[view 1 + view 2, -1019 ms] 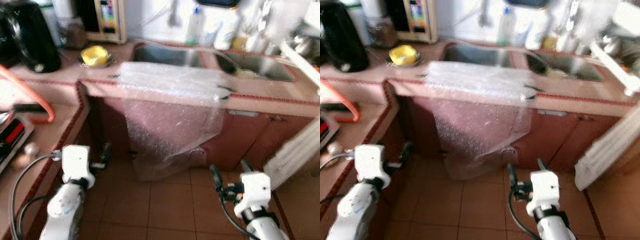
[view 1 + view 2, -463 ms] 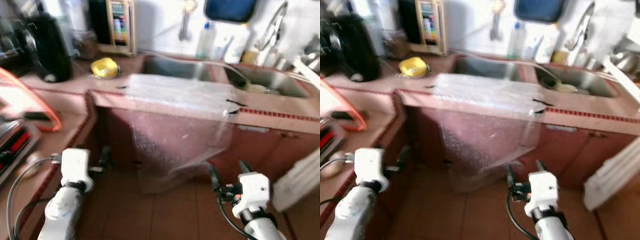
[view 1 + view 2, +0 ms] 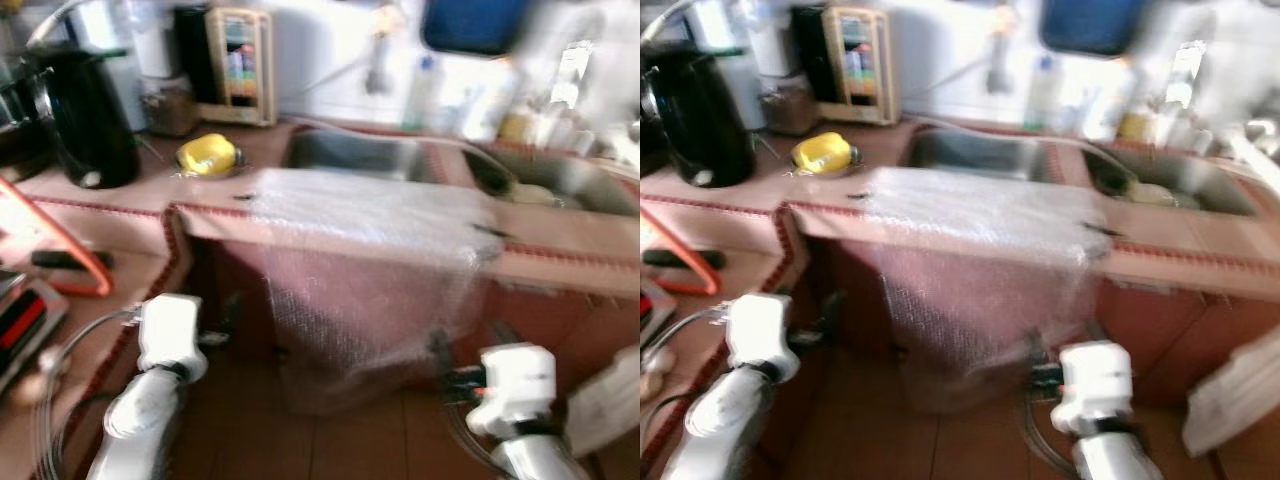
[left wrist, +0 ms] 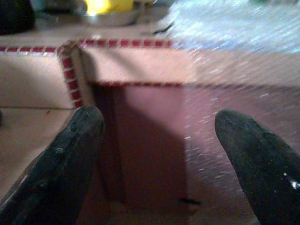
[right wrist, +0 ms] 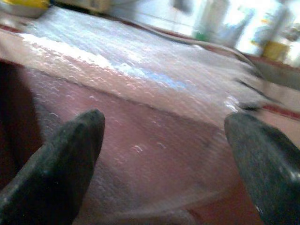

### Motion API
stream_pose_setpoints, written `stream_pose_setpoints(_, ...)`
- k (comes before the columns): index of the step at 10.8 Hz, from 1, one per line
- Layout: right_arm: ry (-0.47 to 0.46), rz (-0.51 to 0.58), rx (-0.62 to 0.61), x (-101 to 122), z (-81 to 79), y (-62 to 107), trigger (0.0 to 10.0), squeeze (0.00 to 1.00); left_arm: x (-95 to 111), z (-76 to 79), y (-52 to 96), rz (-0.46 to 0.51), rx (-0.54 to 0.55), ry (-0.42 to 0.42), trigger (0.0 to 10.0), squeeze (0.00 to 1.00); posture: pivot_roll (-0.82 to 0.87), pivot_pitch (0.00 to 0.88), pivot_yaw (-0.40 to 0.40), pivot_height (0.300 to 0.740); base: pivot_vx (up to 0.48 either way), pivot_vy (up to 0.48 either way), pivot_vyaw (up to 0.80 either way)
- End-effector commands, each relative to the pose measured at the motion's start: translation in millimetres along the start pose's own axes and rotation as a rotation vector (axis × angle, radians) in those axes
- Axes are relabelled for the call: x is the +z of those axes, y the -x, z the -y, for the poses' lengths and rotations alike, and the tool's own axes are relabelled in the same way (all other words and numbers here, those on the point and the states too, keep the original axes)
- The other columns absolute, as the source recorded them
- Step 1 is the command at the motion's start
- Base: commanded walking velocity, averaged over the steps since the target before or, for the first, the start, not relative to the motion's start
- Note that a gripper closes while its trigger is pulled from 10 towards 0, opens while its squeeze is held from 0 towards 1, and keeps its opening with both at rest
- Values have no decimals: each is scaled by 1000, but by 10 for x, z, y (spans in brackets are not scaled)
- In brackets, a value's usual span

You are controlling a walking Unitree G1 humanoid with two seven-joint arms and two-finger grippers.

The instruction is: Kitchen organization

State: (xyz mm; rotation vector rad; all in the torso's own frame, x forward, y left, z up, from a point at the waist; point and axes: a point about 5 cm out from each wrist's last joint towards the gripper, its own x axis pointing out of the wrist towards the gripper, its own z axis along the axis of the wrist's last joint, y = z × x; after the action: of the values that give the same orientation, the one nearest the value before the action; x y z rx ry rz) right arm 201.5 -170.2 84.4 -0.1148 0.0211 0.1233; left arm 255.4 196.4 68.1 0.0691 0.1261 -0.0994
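A sheet of clear bubble wrap (image 3: 372, 212) lies across the red-tiled counter (image 3: 120, 205) in front of the sink (image 3: 350, 155) and hangs down over the cabinet front. Both arms are held low before the cabinet. My left gripper (image 4: 157, 117) is open and empty, facing the counter's inner corner beside the sheet's left edge. My right gripper (image 5: 164, 117) is open and empty too, facing the hanging bubble wrap (image 5: 154, 84) from just below the counter edge. The eye views are blurred.
A yellow object in a metal bowl (image 3: 207, 155) and a black kettle (image 3: 85, 120) stand on the counter at left. Bottles line the wall behind the sink. A second basin (image 3: 565, 180) is at right. An orange loop (image 3: 60, 245) lies on the side counter.
The whole picture has shifted and blurred, so the camera has moved; the counter sits lower and closer in view. Both arms keep the same low pose, fingers apart.
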Motion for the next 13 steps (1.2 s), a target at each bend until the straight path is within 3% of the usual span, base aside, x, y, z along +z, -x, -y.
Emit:
stream_pose_setpoints(1, 28, -5, -30, 0, 107, 27, 10000, 0, 40, 121, -46, 20, -42, 6, 10000, 0, 30, 0, -43, 740, 360, 0, 0)
stream_pose_setpoints(4, 38, -4, -36, 1, 124, 30, 10000, 0, 19, 141, -69, 14, -60, 7, 10000, 0, 24, 0, -40, 740, 361, 0, 0)
stream_pose_setpoints(8, 54, -4, -40, -5, 151, 41, 10000, 0, -8, 231, -97, 13, -94, 5, 10000, 0, 19, 0, -38, 740, 0, 0, 0)
stream_pose_setpoints(13, 69, -7, -50, 2, 194, 79, 10000, 0, -28, 257, -119, 15, -100, 12, 10000, 0, 2, 0, -43, 740, 0, -414, 0)
